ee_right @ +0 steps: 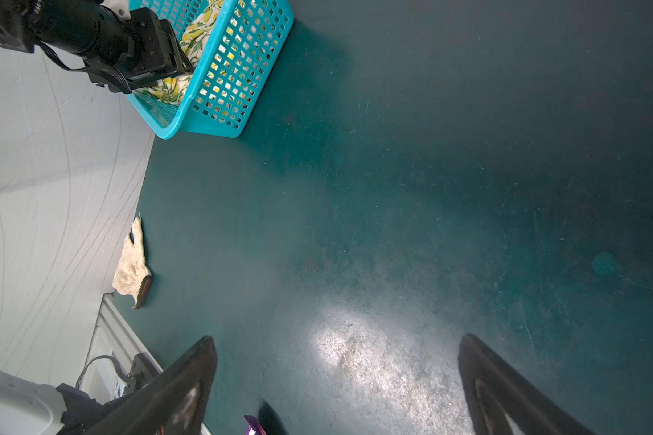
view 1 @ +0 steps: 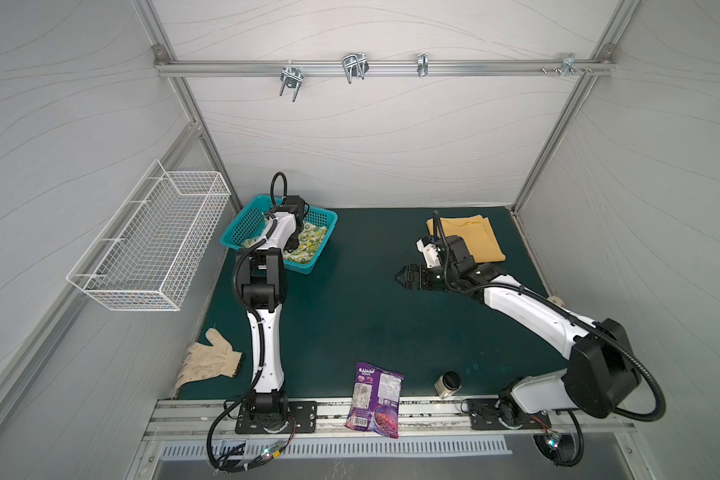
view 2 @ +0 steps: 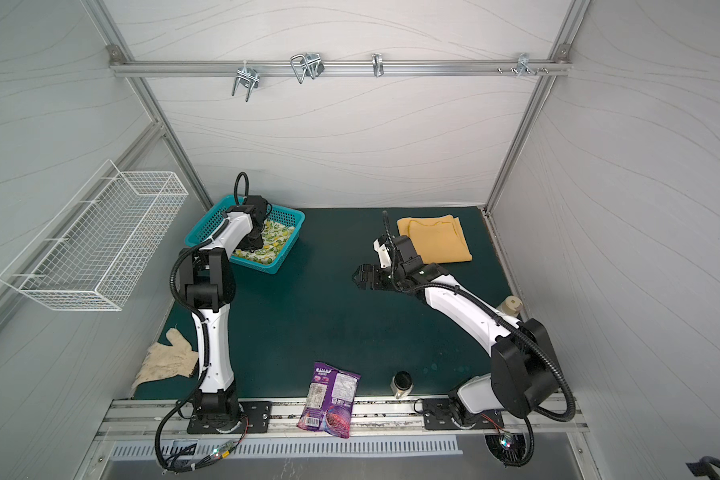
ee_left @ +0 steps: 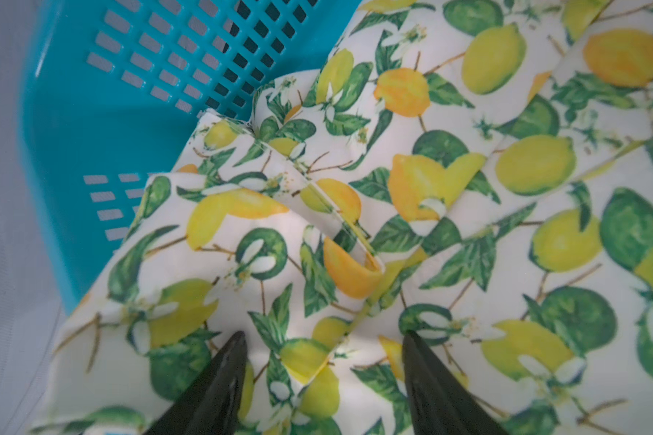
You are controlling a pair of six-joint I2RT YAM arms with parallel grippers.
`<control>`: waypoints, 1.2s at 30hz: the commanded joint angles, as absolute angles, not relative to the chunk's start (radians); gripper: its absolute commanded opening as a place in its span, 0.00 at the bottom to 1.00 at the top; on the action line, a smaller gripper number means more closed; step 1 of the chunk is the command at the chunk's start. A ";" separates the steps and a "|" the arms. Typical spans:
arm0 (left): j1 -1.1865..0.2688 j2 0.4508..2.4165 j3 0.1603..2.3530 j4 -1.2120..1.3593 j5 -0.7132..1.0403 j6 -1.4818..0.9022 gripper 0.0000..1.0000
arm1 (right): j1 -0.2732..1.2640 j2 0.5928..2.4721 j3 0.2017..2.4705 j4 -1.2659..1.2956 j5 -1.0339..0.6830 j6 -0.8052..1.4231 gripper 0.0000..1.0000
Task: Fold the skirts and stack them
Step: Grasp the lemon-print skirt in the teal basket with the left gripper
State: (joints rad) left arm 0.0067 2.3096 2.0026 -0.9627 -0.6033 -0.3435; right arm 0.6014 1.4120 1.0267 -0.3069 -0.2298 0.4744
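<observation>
In both top views the lemon skirt (view 1: pixel 308 249) lies in the teal basket (view 1: pixel 244 228), far left; the mustard skirt (view 1: pixel 474 237) lies folded, far right. Left wrist: the left end effector (ee_left: pixel 324 335) is released, tips parted on the print. Right wrist: the right end effector (ee_right: pixel 337 339) is spread wide over the bench (ee_right: pixel 430 169).

Your two skirts on hand:
1. lemon-print skirt (ee_left: pixel 430 226): cream with yellow lemons and green leaves, crumpled in loose folds, lying in the teal basket (view 1: pixel 244 226) at the far left of your table (view 1: pixel 350 311).
2. mustard-yellow skirt (view 1: pixel 470 239): plain, folded flat, at the table's far right, well apart.
</observation>
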 commanded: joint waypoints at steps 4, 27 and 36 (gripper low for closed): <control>0.014 2.344 2.065 -1.002 -0.630 -0.300 0.45 | 0.617 1.405 1.020 -0.289 -0.249 0.483 0.99; 0.013 2.215 2.050 -1.007 -0.515 -0.286 0.00 | 0.653 1.377 1.003 -0.285 -0.223 0.497 0.99; 0.014 2.150 1.996 -0.966 -0.491 -0.301 0.11 | 0.667 1.403 1.020 -0.278 -0.224 0.495 0.99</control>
State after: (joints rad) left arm 0.0071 2.1426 1.9762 -0.9630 -0.4992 -0.2863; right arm 0.6575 1.4014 1.0084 -0.2947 -0.2276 0.4904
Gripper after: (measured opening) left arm 0.114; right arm 0.991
